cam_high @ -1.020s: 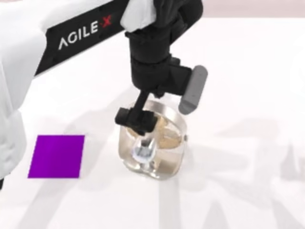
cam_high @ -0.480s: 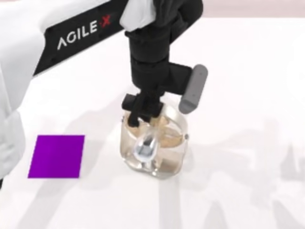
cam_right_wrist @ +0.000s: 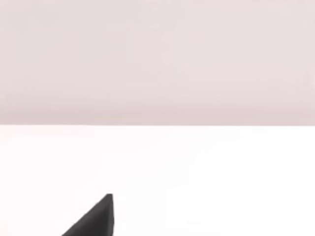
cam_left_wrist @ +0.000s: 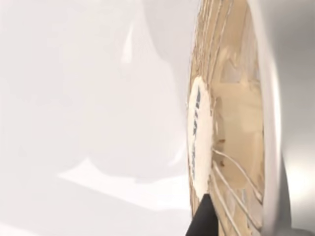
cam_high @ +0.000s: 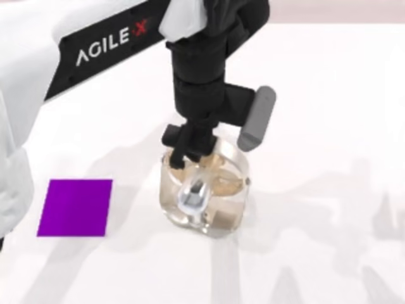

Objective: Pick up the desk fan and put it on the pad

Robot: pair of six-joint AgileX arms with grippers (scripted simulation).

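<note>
Now | left pincer clenched on desk fan rim | pad well apart, left

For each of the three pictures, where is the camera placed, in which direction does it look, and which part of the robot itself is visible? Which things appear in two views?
Top view: above the table, looking down on the desk fan, the pad and the left arm, with the left gripper at the fan's rim.
Left wrist view: on the left wrist, very close to the fan's ring and blades; one dark fingertip shows.
Right wrist view: on the right wrist, facing bare table and wall; one dark fingertip shows.
Shared: the fan appears in the top and left wrist views.
</note>
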